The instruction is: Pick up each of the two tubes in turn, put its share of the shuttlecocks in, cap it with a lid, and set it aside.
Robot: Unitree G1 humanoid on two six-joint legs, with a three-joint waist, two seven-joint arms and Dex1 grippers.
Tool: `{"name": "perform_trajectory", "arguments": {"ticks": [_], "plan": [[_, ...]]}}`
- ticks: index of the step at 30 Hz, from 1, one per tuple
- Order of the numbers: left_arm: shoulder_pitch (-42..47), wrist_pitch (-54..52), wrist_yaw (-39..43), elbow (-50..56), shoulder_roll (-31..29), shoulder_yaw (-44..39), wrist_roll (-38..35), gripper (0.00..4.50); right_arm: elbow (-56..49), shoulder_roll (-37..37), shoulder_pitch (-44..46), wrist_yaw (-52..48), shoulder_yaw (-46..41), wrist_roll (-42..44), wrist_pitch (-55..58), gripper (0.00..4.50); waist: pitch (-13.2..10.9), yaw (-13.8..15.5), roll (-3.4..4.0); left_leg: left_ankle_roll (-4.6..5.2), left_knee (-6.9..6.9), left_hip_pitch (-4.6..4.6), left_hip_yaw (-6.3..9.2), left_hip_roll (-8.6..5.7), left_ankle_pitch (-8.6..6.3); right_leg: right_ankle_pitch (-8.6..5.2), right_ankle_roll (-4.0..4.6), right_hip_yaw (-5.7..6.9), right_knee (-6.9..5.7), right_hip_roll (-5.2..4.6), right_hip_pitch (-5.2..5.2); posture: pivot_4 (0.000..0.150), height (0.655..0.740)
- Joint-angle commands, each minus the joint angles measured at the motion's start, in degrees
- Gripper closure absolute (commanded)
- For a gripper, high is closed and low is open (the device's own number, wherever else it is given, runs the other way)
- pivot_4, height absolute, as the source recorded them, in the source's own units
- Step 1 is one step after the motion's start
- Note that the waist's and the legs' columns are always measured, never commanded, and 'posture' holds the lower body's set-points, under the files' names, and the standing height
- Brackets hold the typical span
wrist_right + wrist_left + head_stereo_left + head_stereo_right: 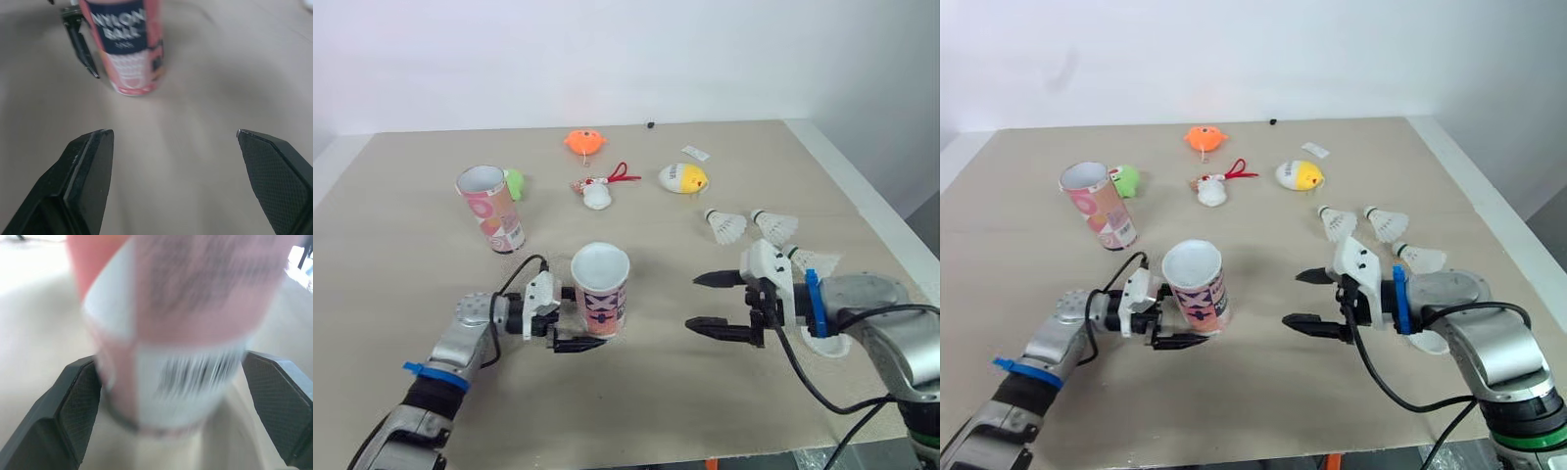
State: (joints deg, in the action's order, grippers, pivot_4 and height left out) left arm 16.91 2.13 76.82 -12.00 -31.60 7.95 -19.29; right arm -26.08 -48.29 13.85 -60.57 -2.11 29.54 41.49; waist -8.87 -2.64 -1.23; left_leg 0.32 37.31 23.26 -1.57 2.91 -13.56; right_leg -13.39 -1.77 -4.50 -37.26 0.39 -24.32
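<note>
Left claw (585, 318) is gripping the near pink-and-white patterned cardboard tube (600, 289), one black finger on each side, low on its wall. That tube is standing upright and open-mouthed on the beige counter (411, 294). Squeezing gently and lifting straight up is looking like the way to spare its thin wall. Right claw (693, 302) is hanging spread and empty between the tube and three white feathered shuttlecocks (725, 225). Bare counter is lying between them, with the front edge running well clear.

Beige table (656, 392) with near tube (600, 291), far tube (491, 209), three shuttlecocks (725, 226), small toys (683, 178).
</note>
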Motion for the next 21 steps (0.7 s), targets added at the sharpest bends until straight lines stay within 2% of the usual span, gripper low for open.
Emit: {"name": "perform_trajectory", "arguments": {"ticks": [1, 4, 7, 12, 14, 21], "plan": [[-4.1, -2.4, 0.3, 5.7, -3.9, -3.0, -2.0, 0.00, -1.9, 0.8, 0.4, 1.4, 1.9, -0.2, -0.6, 0.19, -0.1, 0.0, -0.09, 0.00, 0.00, 0.01, 0.01, -0.01, 0.00, 0.00, 0.00, 0.02, 0.00, -0.01, 0.00, 0.150, 0.7400], [-9.1, -6.1, -0.9, 13.6, -8.1, -8.3, -5.9, 0.00, -1.1, 4.8, 1.5, 5.1, 6.5, -3.4, -3.0, 0.19, -0.2, -0.3, -0.37, -0.11, -0.01, -0.01, -0.02, 0.18, -0.07, -0.07, 0.12, 0.04, 0.00, 0.05, -0.02, 0.150, 0.7400], [-13.4, -10.5, -3.1, 20.7, -10.8, -13.7, -10.7, 0.00, 0.0, 7.6, 1.0, 6.0, 11.5, -7.9, -8.4, 0.19, -0.3, 0.0, -0.33, -0.24, -0.01, 0.05, -0.02, 0.38, -0.14, -0.14, 0.27, 0.10, -0.04, 0.17, -0.14, 0.150, 0.7400], [-16.0, -20.6, -9.3, 30.8, -12.0, -21.9, -21.7, 0.00, 3.7, 10.3, 2.0, 4.6, 16.6, -11.0, -13.5, 0.19, -0.3, 0.6, -0.32, -0.41, 0.01, 0.11, 0.01, 0.38, -0.24, -0.35, 0.17, 0.17, -0.06, 0.07, -0.12, 0.150, 0.7400], [-15.7, -24.8, -11.9, 34.1, -12.6, -25.2, -27.0, 0.00, 5.6, 11.7, 3.3, 3.5, 18.1, -11.2, -14.8, 0.19, -0.5, 0.6, -0.63, -0.46, 0.04, 0.10, -0.03, 0.29, -0.27, -0.36, 0.14, 0.14, -0.06, 0.04, -0.11, 0.150, 0.7400], [-17.1, -26.3, -11.1, 38.4, -14.4, -27.8, -29.1, 0.00, 12.1, 17.5, 8.2, 3.0, 21.5, -13.7, -18.5, 0.19, -0.5, 0.2, -0.61, -0.48, 0.08, 0.06, -0.02, 0.37, -0.28, -0.32, 0.23, 0.15, -0.11, 0.19, -0.11, 0.150, 0.7400]]}}
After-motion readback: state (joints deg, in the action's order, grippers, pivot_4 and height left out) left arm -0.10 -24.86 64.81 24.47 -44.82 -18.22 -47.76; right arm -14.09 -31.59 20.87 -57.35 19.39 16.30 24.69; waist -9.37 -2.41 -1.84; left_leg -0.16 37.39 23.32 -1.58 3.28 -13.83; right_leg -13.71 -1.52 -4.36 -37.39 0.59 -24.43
